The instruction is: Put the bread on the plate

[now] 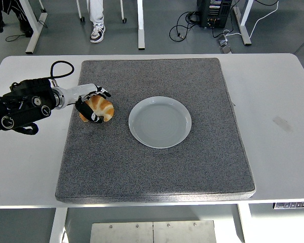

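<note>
A golden croissant-shaped bread [100, 107] lies on the grey mat [157, 167], left of the empty white plate [160, 122]. My left hand [91, 103] reaches in from the left edge and its fingers curl around the bread's left side, thumb below and fingers above. The bread still rests on the mat. A gap of mat separates the bread from the plate's rim. The right arm does not show.
The mat covers the middle of the white table [273, 101]. A black cable [58, 68] loops above my left forearm. Beyond the far edge stand desk legs, floor cables and a person's feet [96, 31].
</note>
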